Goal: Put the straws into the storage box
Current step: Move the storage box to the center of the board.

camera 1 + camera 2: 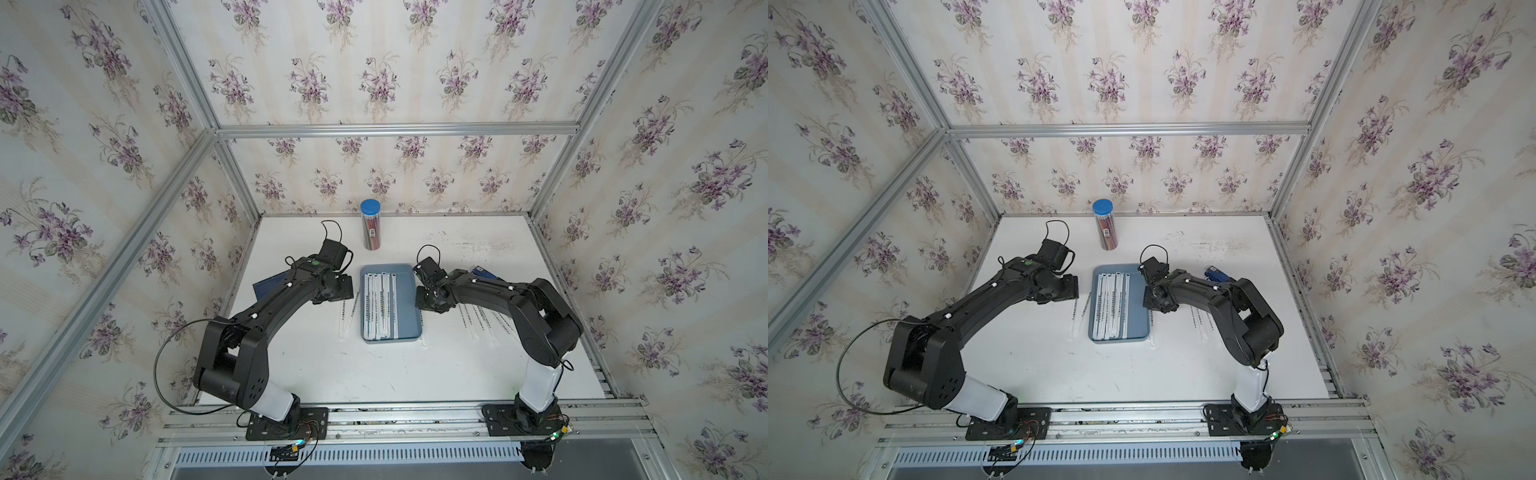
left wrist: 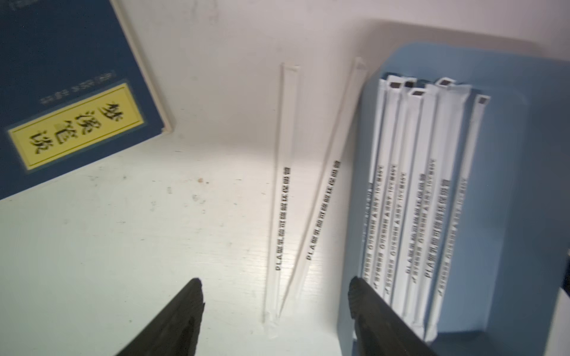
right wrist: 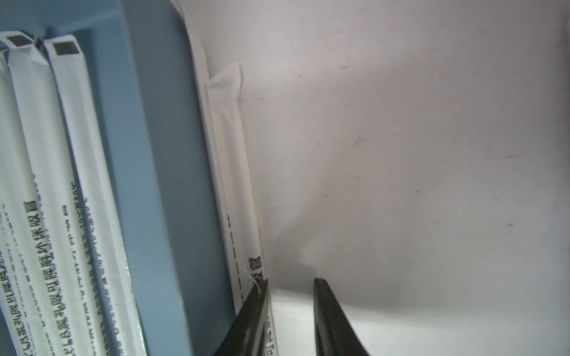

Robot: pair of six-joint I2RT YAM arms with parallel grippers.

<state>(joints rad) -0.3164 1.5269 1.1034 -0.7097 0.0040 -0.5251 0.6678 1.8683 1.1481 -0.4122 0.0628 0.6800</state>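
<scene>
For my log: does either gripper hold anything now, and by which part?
Nothing is held. The left gripper and the right gripper both stand open and empty.

Black arms (image 1: 270,307) with white lower links (image 1: 276,401), looping black cables (image 1: 155,368), small white dots.

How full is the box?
Part full. Straws cover about half the box floor; others lie outside on the table.

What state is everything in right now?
Storage box, partly filled.
Straws in box, flat, side by side.
Two loose straws, on table.
Two more straws, on table beside box.
Straws under right arm, on table.
Left claw, open, empty.
Right claw, slightly open, empty.
Pencil tube, upright, capped.
Book, closed, flat.
</scene>
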